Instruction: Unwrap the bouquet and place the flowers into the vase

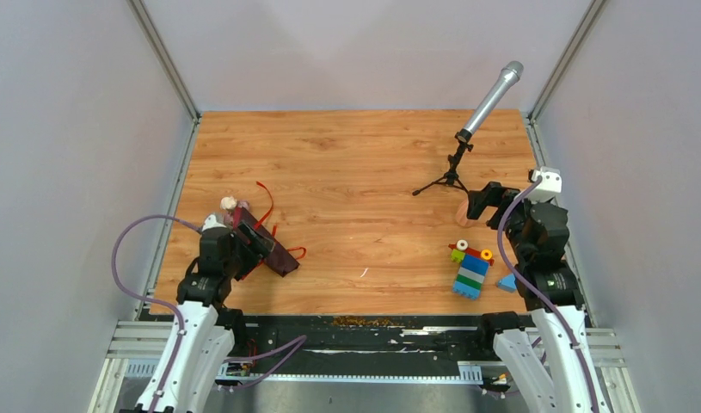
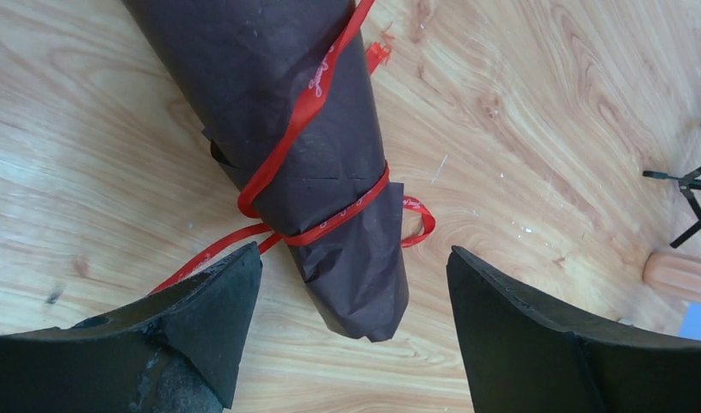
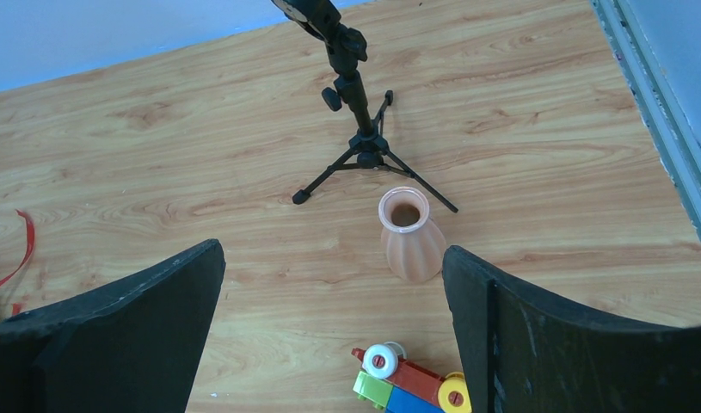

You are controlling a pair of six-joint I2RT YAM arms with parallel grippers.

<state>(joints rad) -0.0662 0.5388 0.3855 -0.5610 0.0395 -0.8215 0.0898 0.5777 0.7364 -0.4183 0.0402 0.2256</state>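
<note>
Maroon bouquet top cropped, vase half-hidden behind right hand

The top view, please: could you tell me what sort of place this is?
Probably a robot test cell: a wooden table walled by plain grey panels, a left arm and a right arm bolted at its near edge, and props such as a microphone.

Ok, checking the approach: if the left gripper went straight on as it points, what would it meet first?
Probably the bouquet, its ribbon-tied narrow end ahead between the open jaws of the left gripper, though depth is unclear.
</note>
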